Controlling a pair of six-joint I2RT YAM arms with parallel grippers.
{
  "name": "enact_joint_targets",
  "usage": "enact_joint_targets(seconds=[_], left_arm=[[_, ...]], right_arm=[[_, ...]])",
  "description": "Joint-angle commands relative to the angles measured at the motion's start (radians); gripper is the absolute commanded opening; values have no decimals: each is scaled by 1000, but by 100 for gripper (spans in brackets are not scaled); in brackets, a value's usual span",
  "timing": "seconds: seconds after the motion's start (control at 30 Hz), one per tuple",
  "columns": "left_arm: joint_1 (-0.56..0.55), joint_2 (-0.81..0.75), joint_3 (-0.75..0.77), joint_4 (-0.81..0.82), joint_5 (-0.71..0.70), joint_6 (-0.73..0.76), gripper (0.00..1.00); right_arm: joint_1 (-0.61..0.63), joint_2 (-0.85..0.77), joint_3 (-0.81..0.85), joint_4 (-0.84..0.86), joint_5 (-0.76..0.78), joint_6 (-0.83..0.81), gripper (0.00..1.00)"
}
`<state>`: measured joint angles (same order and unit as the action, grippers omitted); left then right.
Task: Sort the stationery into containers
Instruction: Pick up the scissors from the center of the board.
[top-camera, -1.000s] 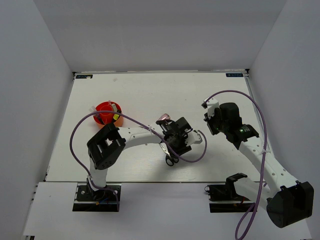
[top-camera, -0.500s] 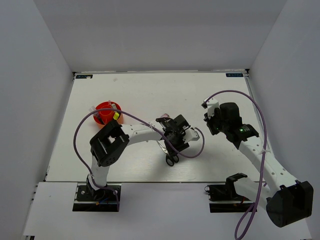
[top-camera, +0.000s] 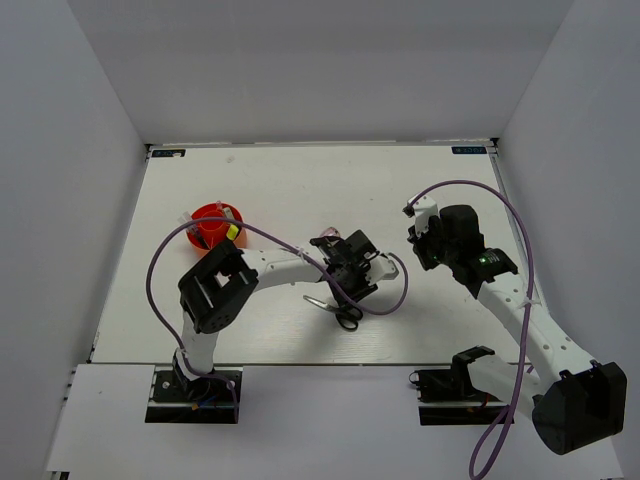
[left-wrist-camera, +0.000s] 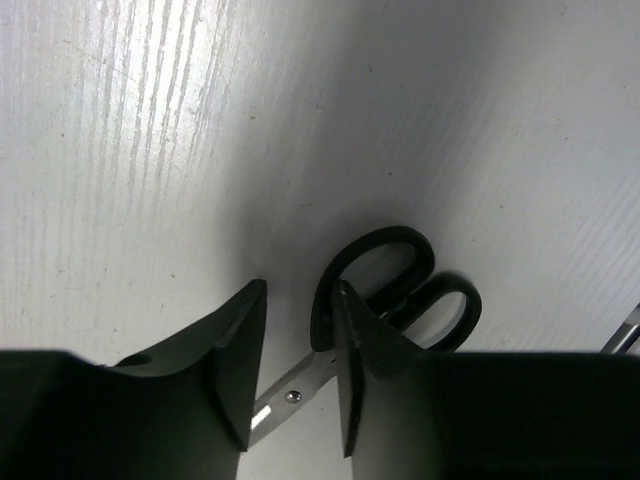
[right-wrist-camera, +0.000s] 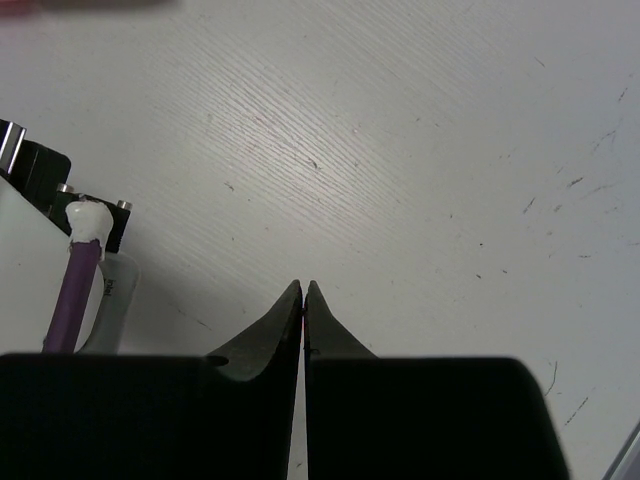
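Observation:
Black-handled scissors (top-camera: 345, 316) lie flat on the table's near middle, with their blades pointing left. My left gripper (top-camera: 338, 300) hangs straight over them. In the left wrist view the left gripper (left-wrist-camera: 300, 290) is open by a narrow gap. The scissors' (left-wrist-camera: 385, 236) pivot and blade cross that gap slantwise, and the handle loops lie just past the right finger. The red-orange pot (top-camera: 197, 215) stands at the left, with a yellow-capped highlighter (top-camera: 231, 232) and other pieces in it. My right gripper (top-camera: 414, 240) (right-wrist-camera: 303, 285) is shut on nothing, well above bare table.
A purple cable (top-camera: 160, 255) loops from the left arm out toward the pot. Another purple cable (top-camera: 500, 205) arcs over the right arm. Part of the left arm (right-wrist-camera: 85, 225) shows at the left edge of the right wrist view. White walls enclose the table.
The left jaws have narrowed round the scissors. The scissors have swung so that their blades now point left. The right arm has not moved.

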<state>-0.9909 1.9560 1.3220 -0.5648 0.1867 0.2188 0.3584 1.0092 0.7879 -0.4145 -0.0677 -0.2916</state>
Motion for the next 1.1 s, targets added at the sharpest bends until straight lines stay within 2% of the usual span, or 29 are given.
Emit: enact_joint_targets(seconds=[0.0, 0.27, 0.5, 0.67, 1.07], left_arm=[[6, -12, -35, 3, -49, -18, 41], [14, -32, -81, 31, -98, -58, 40], [14, -52, -73, 40, -72, -84, 54], [15, -45, -66, 52, -41, -105, 54], [-18, 15, -66, 33, -68, -114, 40]], right_arm=[[-4, -8, -6, 20, -14, -3, 5], [-7, -12, -7, 22, -15, -6, 5], [-7, -14, -9, 22, -14, -6, 5], [-7, -17, -9, 23, -14, -7, 5], [-9, -23, -10, 25, -11, -7, 5]])
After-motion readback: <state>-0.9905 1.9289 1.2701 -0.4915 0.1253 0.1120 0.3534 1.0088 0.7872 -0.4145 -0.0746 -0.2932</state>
